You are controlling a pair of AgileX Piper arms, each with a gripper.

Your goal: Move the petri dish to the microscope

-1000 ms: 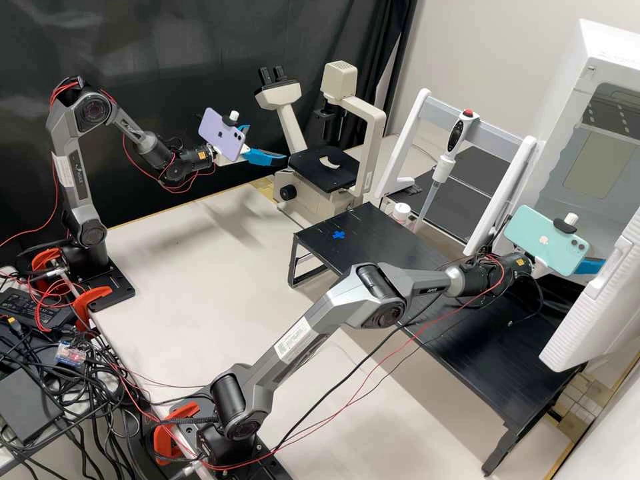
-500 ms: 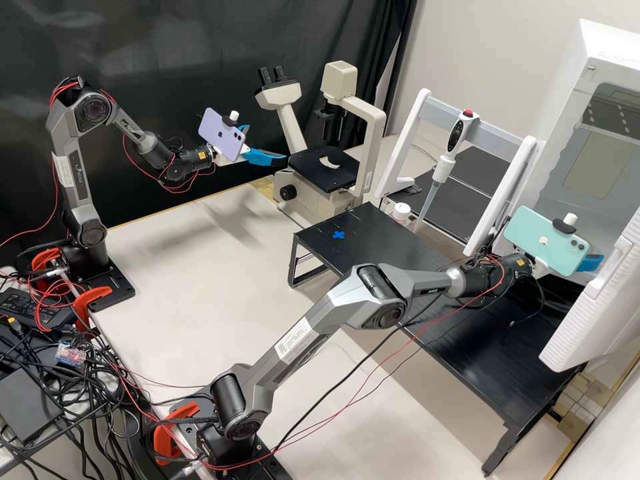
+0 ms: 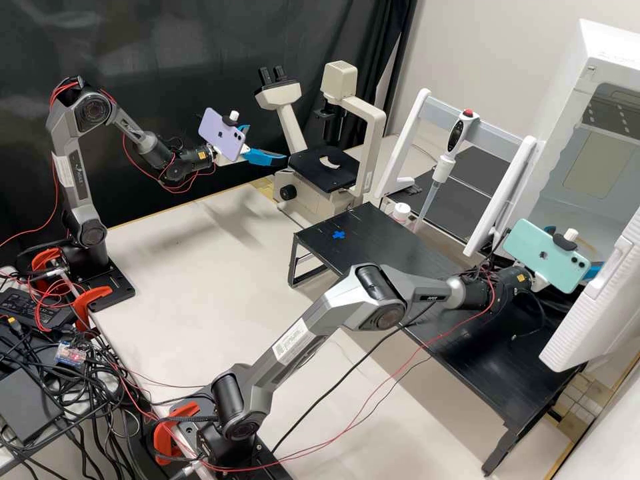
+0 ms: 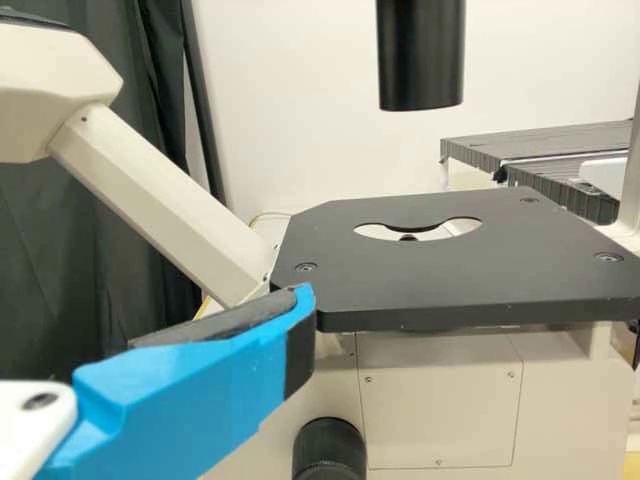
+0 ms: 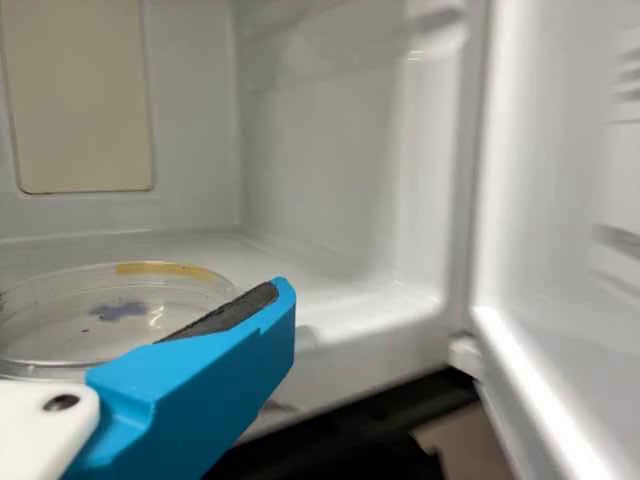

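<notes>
Petri dish [image 5: 70,335], one, near the right gripper [image 3: 594,270], which may be open or closed, I can't tell; left gripper [image 3: 267,143] spread.

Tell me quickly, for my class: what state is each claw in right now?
Left claw: open, holding nothing, near the microscope.
Right claw: at the petri dish; open or closed, I cannot tell.

Cream meets black on the angular metal microscope [image 3: 290,127], while a lavender rectangular phone [image 3: 222,135] and a mint-green rectangular phone [image 3: 543,250] brighten two dark grey jointed arms; the white plastic left pincer [image 3: 266,143] has bright blue fingers [image 3: 268,158], a blue cross [image 3: 339,235] marks the black rectangular surface [image 3: 400,250], and the clear round petri dish [image 5: 60,335] shows an amber strip and a violet-blue patch
</notes>
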